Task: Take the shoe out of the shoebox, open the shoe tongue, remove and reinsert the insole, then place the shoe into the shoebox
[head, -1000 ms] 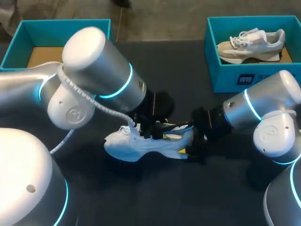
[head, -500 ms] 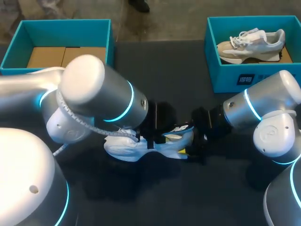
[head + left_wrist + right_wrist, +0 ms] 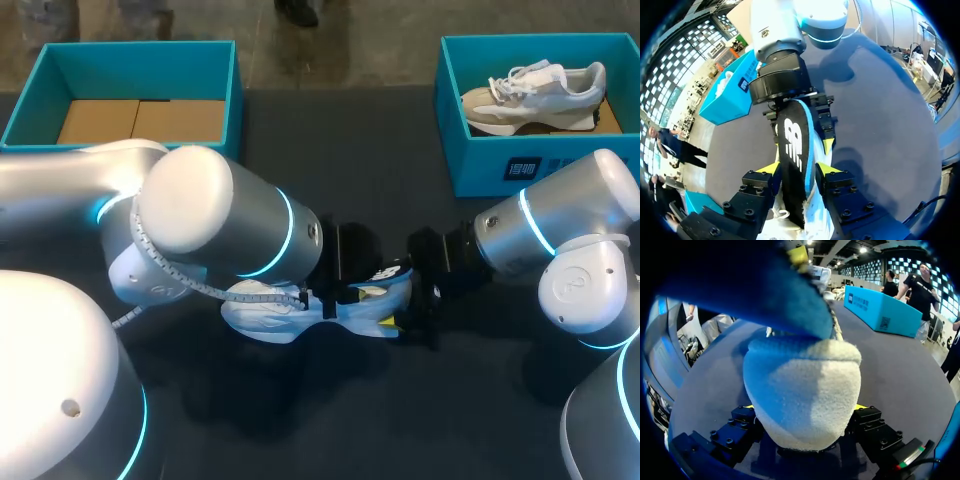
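1. The shoe (image 3: 262,312) is out of its box and sits at the middle of the surface (image 3: 380,420), toe toward my left arm, heel toward my right.
2. The insole (image 3: 794,150) stands partly out of the shoe's opening, dark with a blue edge.
3. The left end effector (image 3: 797,169) is clamped on the insole, one yellow tip on each side.
4. The right end effector (image 3: 804,409) grips the heel from both sides and braces the shoe.
5. Progress, as I judge it: the shoe is taken out and the tongue looks opened, so we're in the insole step. I can't tell whether the insole is leaving or going back in.
6. The boxing is not yet done. The empty box (image 3: 120,55) waits at the far left, well apart. The far-right box (image 3: 500,165) holds a second shoe (image 3: 535,90).
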`<action>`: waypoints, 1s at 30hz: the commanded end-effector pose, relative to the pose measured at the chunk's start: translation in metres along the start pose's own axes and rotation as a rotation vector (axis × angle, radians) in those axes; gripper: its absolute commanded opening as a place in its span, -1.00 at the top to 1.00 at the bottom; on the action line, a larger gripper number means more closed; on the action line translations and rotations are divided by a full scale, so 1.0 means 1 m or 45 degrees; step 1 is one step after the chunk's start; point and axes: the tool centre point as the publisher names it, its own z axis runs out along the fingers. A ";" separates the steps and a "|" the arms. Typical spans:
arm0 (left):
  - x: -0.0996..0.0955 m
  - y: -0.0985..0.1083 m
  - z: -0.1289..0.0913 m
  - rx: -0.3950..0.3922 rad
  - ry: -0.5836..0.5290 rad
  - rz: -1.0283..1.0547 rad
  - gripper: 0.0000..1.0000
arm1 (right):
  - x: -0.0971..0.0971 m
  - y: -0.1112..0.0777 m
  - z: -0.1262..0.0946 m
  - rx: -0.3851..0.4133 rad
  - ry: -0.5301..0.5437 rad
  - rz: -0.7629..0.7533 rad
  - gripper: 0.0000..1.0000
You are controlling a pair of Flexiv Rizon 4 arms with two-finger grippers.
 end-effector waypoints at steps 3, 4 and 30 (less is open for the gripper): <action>-0.003 0.000 0.013 0.006 -0.005 -0.007 0.15 | -0.001 -0.001 0.004 0.003 -0.001 0.000 1.00; -0.004 0.000 0.015 0.006 -0.005 -0.007 0.15 | -0.001 -0.001 0.004 0.003 -0.001 0.000 1.00; -0.014 -0.008 -0.008 0.140 0.118 -0.088 1.00 | -0.001 -0.001 0.004 0.003 -0.001 0.000 1.00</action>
